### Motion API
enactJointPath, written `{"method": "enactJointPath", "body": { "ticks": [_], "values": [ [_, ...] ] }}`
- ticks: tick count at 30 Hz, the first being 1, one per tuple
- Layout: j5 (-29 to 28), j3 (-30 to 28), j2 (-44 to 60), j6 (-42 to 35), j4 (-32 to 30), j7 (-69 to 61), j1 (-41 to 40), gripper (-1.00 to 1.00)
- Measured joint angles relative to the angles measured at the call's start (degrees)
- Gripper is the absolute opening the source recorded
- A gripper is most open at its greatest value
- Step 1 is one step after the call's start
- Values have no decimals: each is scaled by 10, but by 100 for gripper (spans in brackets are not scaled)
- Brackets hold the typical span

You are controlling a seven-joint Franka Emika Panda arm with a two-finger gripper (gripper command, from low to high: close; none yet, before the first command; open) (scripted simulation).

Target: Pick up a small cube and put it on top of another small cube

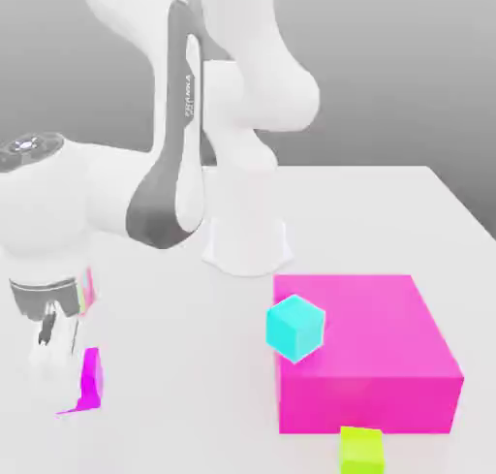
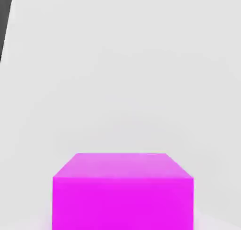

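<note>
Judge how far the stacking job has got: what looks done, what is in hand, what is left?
Done: the pincer is up above the table, shut on the small magenta cube. In hand: that cube, lifted clear of the table. Left: setting it on another small cube, perhaps the cyan one or the green one beside the big pink block. Nothing is stacked on a small cube.
</note>
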Motion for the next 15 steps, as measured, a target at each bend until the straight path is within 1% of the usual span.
{"method": "enactJointPath", "body": {
  "ticks": [7,9,11,12,15],
  "values": [
    [-34,98,-16,-33,14,8,105,-100],
    [-60,116,8,-25,28,20,142,-100],
    [-98,110,57,5,43,44,179,-100],
    [-108,106,71,16,46,50,188,100],
    [-108,106,71,16,46,50,188,100]
  ]
}}
